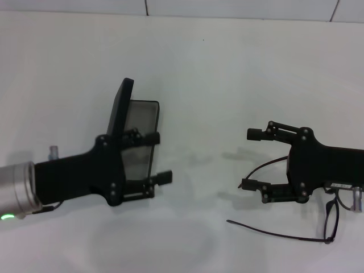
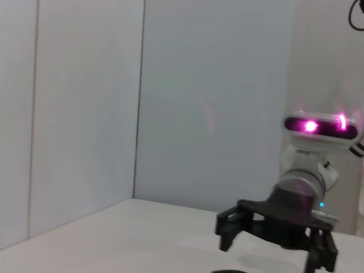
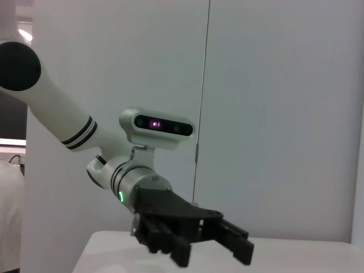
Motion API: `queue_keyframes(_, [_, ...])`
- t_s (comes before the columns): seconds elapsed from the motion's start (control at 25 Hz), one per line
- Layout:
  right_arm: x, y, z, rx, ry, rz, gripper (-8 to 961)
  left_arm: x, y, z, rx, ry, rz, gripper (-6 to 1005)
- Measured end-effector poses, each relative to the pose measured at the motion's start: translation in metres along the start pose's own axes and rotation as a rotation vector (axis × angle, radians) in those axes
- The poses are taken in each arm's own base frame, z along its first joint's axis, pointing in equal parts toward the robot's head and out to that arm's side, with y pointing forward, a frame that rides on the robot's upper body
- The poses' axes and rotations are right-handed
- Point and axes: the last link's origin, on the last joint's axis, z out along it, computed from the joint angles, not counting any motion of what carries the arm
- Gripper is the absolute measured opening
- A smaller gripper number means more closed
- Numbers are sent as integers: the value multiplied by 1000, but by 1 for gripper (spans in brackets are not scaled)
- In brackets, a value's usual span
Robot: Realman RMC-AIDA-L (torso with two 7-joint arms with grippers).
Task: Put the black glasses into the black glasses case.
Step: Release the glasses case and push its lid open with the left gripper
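Head view, nearest the robot: the black glasses (image 1: 327, 219) lie on the white worktop (image 1: 216, 74) at the right, unfolded, one long temple arm stretching left across the surface toward the middle, the frame front partly hidden under the right arm. Just above them hangs the right hand (image 1: 253, 160), fingers spread wide with nothing between them; its lower finger sits near the second temple arm, contact not discernible. On the left, the left hand (image 1: 160, 157) reaches in from the edge, likewise spread apart and gripping nothing, fingertips pointing toward the middle of the worktop. Directly behind and partly under it is the black glasses case (image 1: 133, 128), open, lid tilted up on the left side, grey lining showing; whether the hand touches the case cannot be told. The glasses and case are well apart, with bare worktop between. Left wrist view shows the right hand (image 2: 270, 245) farther off above the worktop; right wrist view shows the left hand (image 3: 213, 248), fingers apart. Beyond the worktop, plain pale wall panels (image 1: 227, 7).
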Motion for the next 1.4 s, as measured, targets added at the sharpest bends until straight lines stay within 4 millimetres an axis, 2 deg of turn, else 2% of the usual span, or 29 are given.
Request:
queue_keyframes(0.2, [0, 0, 0, -1, -2, 0, 843, 8, -11, -8, 61, 30, -86, 766])
queue_keyframes(0.36, [0, 1, 0, -1, -2, 1, 842, 20, -28, -15, 108, 5, -187, 765])
queue_keyframes(0.52, [1, 1, -1, 1, -1, 3, 842, 34, -46, -23, 173, -83, -284, 765])
queue_keyframes(0.64, [2, 3, -4, 7, 3, 5, 842, 36, -59, -25, 241, -200, -391, 765])
queue_keyframes(1.0, [4, 5, -8, 15, 7, -5, 842, 44, -70, -17, 344, -347, -447, 764])
queue_keyframes(1.4, [4, 5, -8, 18, 10, -3, 842, 47, -81, 4, 353, -447, -508, 763])
